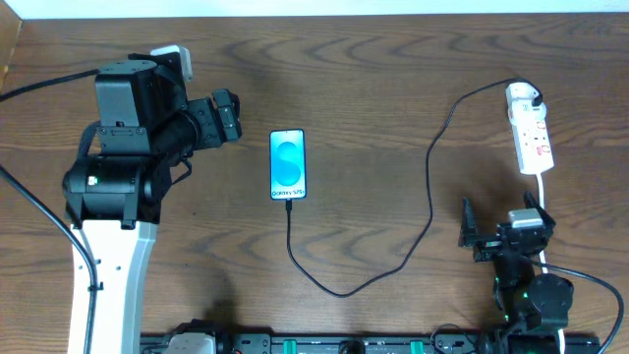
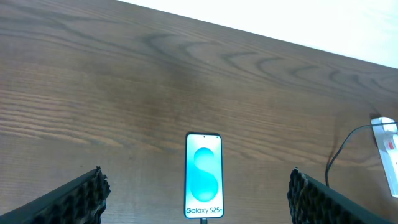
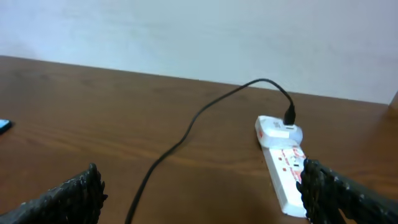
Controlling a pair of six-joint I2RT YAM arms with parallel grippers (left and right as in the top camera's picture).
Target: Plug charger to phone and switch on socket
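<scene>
The phone [image 1: 288, 164] lies flat mid-table, blue screen lit, and shows in the left wrist view [image 2: 203, 176]. The black charger cable [image 1: 429, 167] has its tip in the phone's near end. It loops right up to a white adapter on the far end of the white socket strip [image 1: 531, 133]. The cable [image 3: 186, 134] and the strip [image 3: 283, 168] also show in the right wrist view. My left gripper [image 1: 228, 115] is open and empty, left of the phone. My right gripper [image 1: 501, 231] is open and empty, just in front of the strip.
The strip's white cord [image 1: 543, 192] runs from its near end toward my right arm. The table's far edge and a white wall [image 3: 199, 31] lie behind the strip.
</scene>
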